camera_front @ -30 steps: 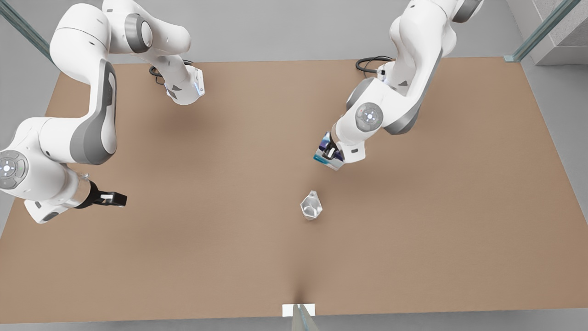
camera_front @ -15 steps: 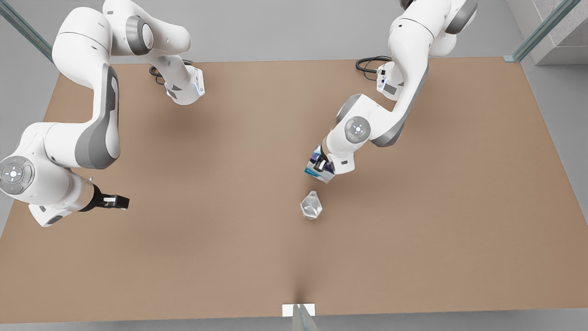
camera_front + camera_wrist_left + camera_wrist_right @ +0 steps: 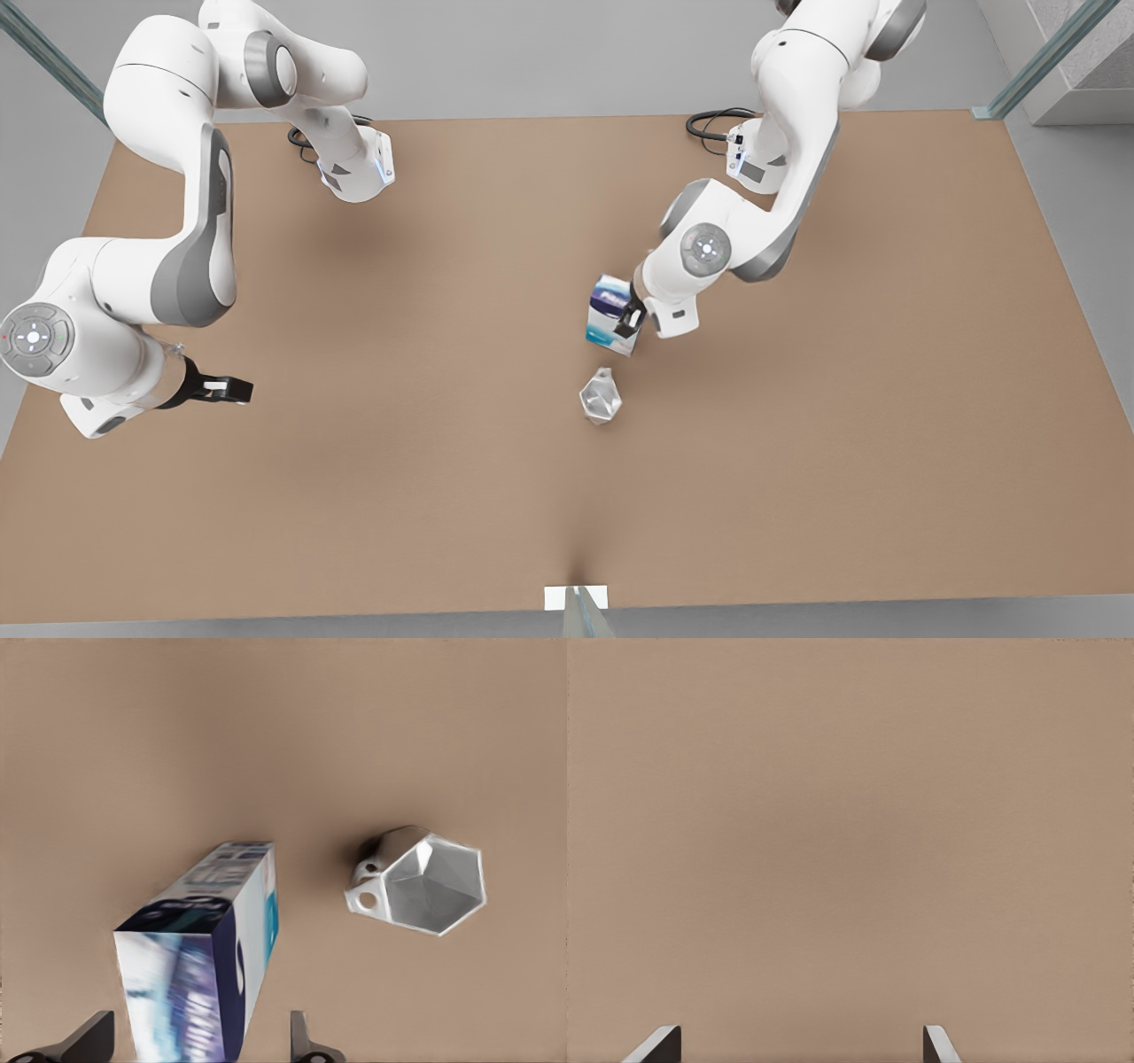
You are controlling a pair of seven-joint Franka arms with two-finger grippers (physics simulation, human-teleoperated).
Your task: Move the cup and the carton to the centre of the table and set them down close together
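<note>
**Q:** Front view first — what takes up the scene, from biggest to smallest?

**A:** A plain matte brown table (image 3: 372, 496) fills it, with a small white marker (image 3: 556, 598) at the near edge. Near the middle stands a white rectangular carton (image 3: 607, 316) with a dark blue panel. Just beside it, towards the marker and not touching, sits a small shiny silvery-grey faceted cup (image 3: 601, 396). Nothing lies between them.

**Q:** Any readable writing?

**A:** White lettering is on the carton (image 3: 199, 948), too blurred to read.

**Q:** And the grippers?

**A:** The left gripper (image 3: 633, 317) is at the carton, fingers (image 3: 89, 1041) spread apart on either side, no longer clamping it. Half a second ago the carton was tilted in its grasp. The right gripper (image 3: 232, 389) waits open, holding nothing, at the front view's left.
</note>
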